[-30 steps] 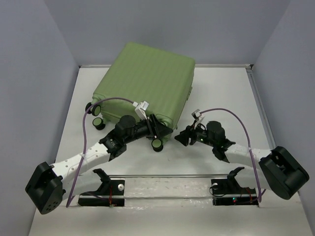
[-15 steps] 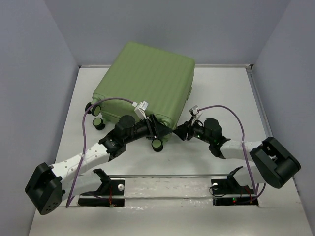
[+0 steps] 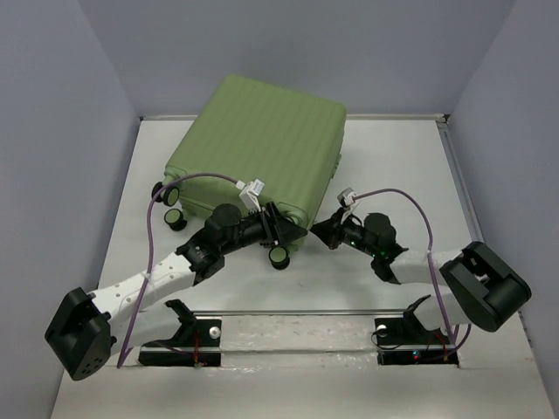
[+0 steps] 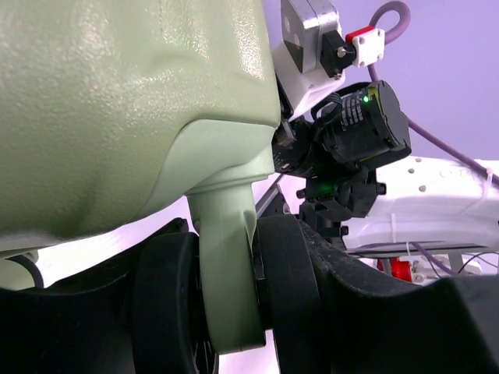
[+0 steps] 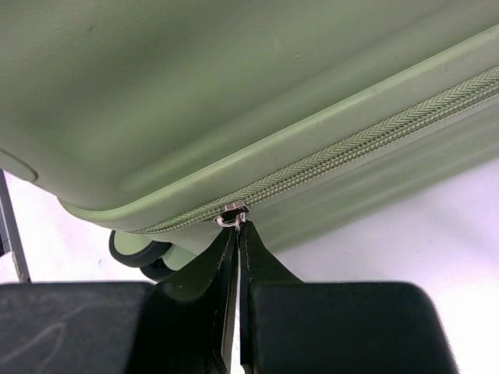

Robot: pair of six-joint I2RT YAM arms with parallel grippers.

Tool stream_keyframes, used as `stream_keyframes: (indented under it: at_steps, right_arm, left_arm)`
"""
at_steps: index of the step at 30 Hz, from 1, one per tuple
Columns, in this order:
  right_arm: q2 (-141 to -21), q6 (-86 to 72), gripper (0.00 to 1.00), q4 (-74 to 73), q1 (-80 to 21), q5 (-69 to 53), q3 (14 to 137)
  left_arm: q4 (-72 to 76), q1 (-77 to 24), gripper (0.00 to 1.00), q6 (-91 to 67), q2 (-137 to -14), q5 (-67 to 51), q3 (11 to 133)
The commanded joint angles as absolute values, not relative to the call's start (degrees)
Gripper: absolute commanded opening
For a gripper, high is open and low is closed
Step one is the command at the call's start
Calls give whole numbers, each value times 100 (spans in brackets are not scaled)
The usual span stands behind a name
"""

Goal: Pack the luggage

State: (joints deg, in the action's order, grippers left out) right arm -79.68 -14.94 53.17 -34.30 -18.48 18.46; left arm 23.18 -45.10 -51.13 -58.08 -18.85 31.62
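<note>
Two fingers of the right gripper (image 5: pixel 237 234) are pinched together on the small metal zipper pull (image 5: pixel 232 212), with only a hairline gap left between them. The pull is sitting on the green zipper (image 5: pixel 366 136), which is run along the seam of the suitcase (image 5: pixel 195 86), just beside a rounded corner. White table (image 5: pixel 444 234) is seen below the seam.

From above, the right gripper (image 3: pixel 321 234) is placed at the near right edge of the suitcase (image 3: pixel 262 144). The left gripper (image 3: pixel 281 230) is placed just beside it, at the near corner.

In the left wrist view the left gripper (image 4: pixel 230 312) is clamped around a double wheel (image 4: pixel 284 288). Black fingers (image 4: pixel 390 319) appear to be pressed on both outer sides, and the green wheel bracket (image 4: pixel 226 257) is held between the two halves. The right arm's wrist, with a green light on, is seen close behind that corner.

The suitcase is laid flat with its lid down and its ribbed shell up. It is set on the table (image 3: pixel 393 157) toward the back, left of centre and turned slightly. Two other wheels (image 3: pixel 173 218) are seen on its left side. A purple cable (image 3: pixel 185 178) is looped over the left arm, and a matching one is looped over the right.
</note>
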Motion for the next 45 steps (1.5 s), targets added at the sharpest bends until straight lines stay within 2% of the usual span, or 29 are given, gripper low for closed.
stream_keyframes:
  at_steps: [1, 7, 9, 13, 19, 20, 24, 28, 33, 36, 37, 38, 39, 40, 42, 45]
  right_arm:
    - [-7489, -1739, 7, 5749, -3533, -1950, 1662]
    - [-6357, -2196, 7, 4273, -4586, -1267, 1336]
    - [-6276, -2468, 7, 3790, -5262, -925, 1301]
    - [-6599, -2855, 7, 3744, -6537, 33, 1476]
    - [-8022, -3261, 7, 6428, -7241, 1633, 1802]
    - [-8259, -3026, 7, 7478, -7381, 2000, 1915]
    - [-9411, -2664, 7, 9620, -7453, 2934, 2302]
    - [-10203, -2558, 7, 9844, -7453, 3261, 3267]
    - [-11212, -2891, 7, 9826, -7453, 2436, 4699]
    - [-11250, -3102, 7, 9572, -7453, 2548, 4764]
    - [-11206, -3111, 7, 9589, -7453, 2627, 4494]
    - [-11163, -3146, 7, 9728, -7453, 2854, 4291]
    - [-11032, -3155, 7, 9825, -7453, 2996, 4063]
    - [-10943, -3234, 7, 9835, -7453, 3101, 3826]
    - [-10776, -3269, 7, 9835, -7453, 3383, 3236]
    - [-10609, -3375, 7, 9835, -7453, 3752, 2699]
  left_arm:
    - [3199, -4588, 6, -4904, -5906, -2057, 3884]
    - [3287, -4614, 6, -4825, -6608, -2048, 4929]
    - [3340, -4614, 6, -4869, -6986, -2065, 5393]
    - [3577, -4772, 6, -5088, -7610, -2136, 5993]
    - [3849, -5334, 6, -5510, -8472, -2171, 6863]
    - [3858, -5483, 6, -5572, -8612, -2136, 6969]
    - [4016, -5818, 6, -5889, -8763, -1882, 7233]
    - [4403, -6125, 6, -6309, -8903, -1600, 7312]
    - [4860, -6564, 6, -6600, -9438, -1459, 7751]
    - [4869, -6627, 6, -6671, -9685, -1529, 8033]
    - [4852, -6618, 17, -6671, -9703, -1590, 8059]
    - [4808, -6592, 32, -6506, -9694, -1652, 8086]
    - [4503, -6574, 67, -6347, -9660, -1705, 8225]
    - [4230, -6557, 83, -6146, -9616, -1775, 8348]
    - [2818, -6443, 96, -5163, -9501, -2003, 8769]
    - [888, -6241, 99, -3716, -9256, -1978, 9578]
